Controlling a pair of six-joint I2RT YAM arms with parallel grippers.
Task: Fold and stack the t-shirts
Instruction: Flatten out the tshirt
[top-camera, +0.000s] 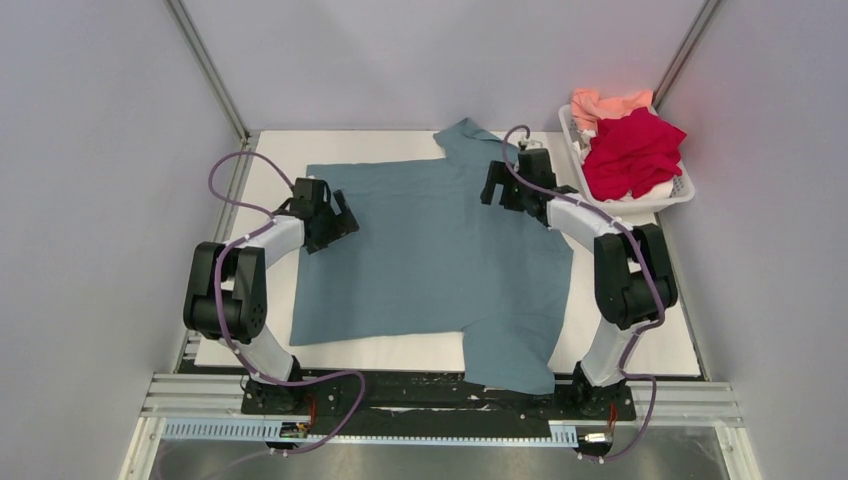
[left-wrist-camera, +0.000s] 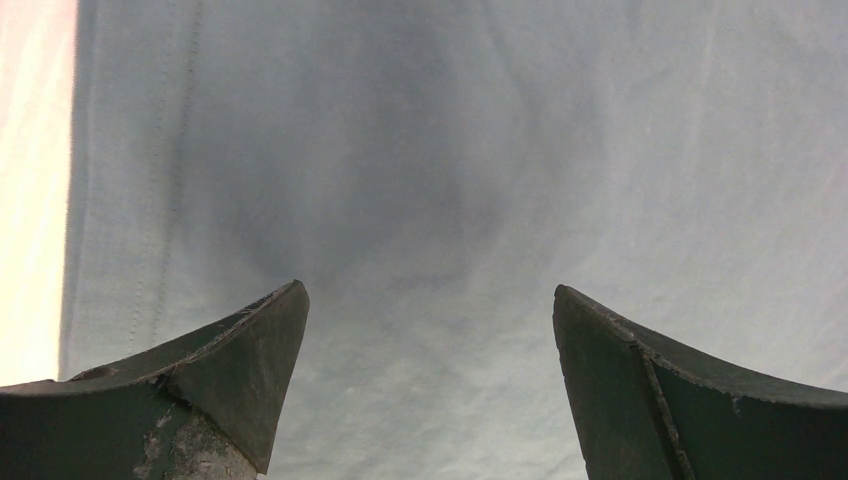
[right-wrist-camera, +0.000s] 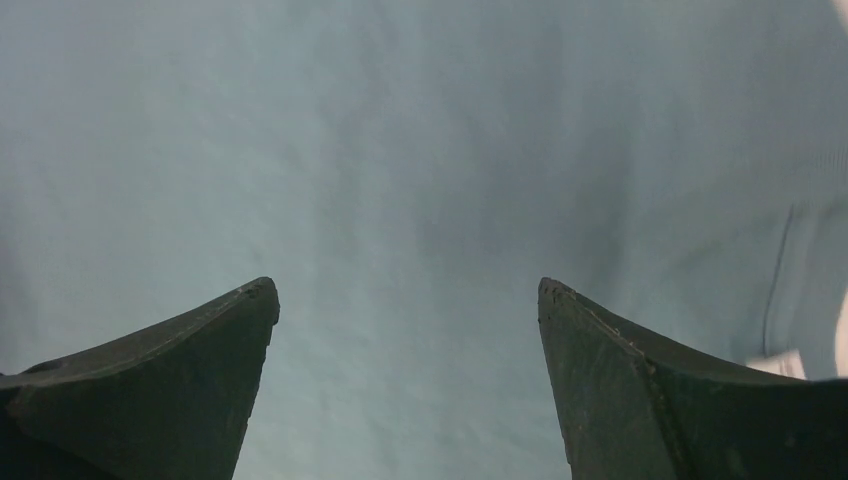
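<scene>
The teal tee (top-camera: 440, 260) lies spread flat on the white tabletop (top-camera: 400, 352), turned sideways with its hem to the left and its shoulders to the right. One sleeve points toward the far edge. The other runs past the near edge, between the two arm bases.

The left tool (top-camera: 345, 218) is over the tee's left part, near the hem. Its jaws stand wide apart with nothing between them. The left wrist view shows both dark fingers (left-wrist-camera: 240, 370) spread over smooth cloth, with the stitched hem and a strip of bare tabletop at the far left.

The right tool (top-camera: 495, 190) is over the tee's far right part, by the shoulder. It too is wide open and empty. In the right wrist view its fingers (right-wrist-camera: 190, 370) frame plain teal cloth, with a curved seam and a small white patch at the right edge. Its fingertips are clear of the cloth; whether the left tool's touch it cannot be told.

The red tee (top-camera: 635, 150) lies crumpled in the basket (top-camera: 680, 195) at the far right corner, just beside the right tool. The pink tee (top-camera: 605, 103) is bunched behind it in the same basket, touching it.
</scene>
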